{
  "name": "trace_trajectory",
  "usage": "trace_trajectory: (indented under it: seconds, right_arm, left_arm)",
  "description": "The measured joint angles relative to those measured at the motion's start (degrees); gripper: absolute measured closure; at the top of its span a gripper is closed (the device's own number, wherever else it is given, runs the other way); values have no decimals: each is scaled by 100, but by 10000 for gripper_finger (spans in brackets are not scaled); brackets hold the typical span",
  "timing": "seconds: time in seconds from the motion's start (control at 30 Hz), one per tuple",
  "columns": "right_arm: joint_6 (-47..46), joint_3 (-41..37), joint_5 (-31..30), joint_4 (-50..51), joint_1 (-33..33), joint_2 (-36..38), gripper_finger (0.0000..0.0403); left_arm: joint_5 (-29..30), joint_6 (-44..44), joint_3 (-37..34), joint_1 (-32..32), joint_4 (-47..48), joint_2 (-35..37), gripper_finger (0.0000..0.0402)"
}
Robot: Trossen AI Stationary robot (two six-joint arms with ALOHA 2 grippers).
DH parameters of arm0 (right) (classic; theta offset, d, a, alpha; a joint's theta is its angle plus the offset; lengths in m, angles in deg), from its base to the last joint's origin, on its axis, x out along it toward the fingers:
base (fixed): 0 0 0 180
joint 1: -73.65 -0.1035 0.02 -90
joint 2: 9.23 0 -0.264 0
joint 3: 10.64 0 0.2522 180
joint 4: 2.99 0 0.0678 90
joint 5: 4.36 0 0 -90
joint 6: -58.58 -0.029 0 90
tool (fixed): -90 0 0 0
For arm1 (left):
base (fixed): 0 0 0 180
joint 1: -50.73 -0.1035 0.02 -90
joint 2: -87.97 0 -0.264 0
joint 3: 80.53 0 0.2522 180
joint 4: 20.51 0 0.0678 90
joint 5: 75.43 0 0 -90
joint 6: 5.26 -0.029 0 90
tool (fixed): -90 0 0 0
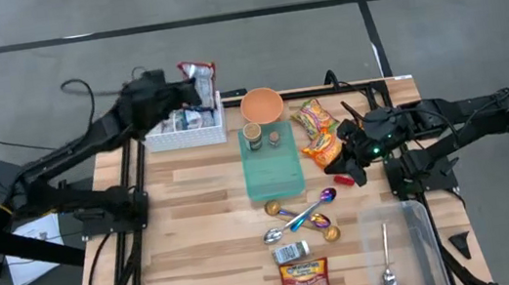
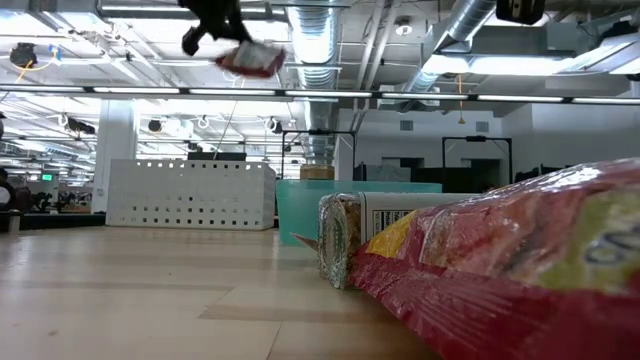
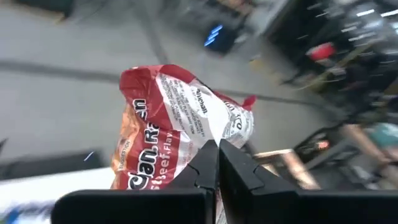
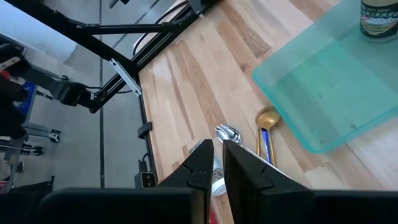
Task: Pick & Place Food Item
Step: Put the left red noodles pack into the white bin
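A red-and-white ramen packet hangs high in the air, with my left gripper shut on it. In the high view the packet is over the far edge of the white basket at the table's far left. In the low view it shows near the ceiling lights, under my left gripper. My right gripper hovers shut and holds nothing. It is at the table's right, beside the orange snack bags and above the spoons. My left gripper pinches the packet's near edge between its two fingers. The fingers come almost level from the table's left. The rest of the packet stands out beyond the fingertips, crumpled and tilted, and is lifted clear of the basket and table.
A teal tray with two cans sits mid-table, with an orange bowl behind it. Several spoons lie in front of it. A small jar and another ramen packet lie near the front edge. A clear bin holds a spoon.
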Motion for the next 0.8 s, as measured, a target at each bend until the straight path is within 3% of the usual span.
trace_trajectory:
  seconds: [0.23,0.5,0.8]
  right_arm:
    - [-10,0,-34,0,-2,0,370]
    - [-131,0,-144,0,-15,0,370]
    - [-127,0,-144,0,-8,0,370]
  left_arm:
    - [-43,569,-273,-465,593,-226,401]
    - [-331,1174,-1444,-1311,707,380,401]
    - [-565,1198,-2385,-2102,383,844,401]
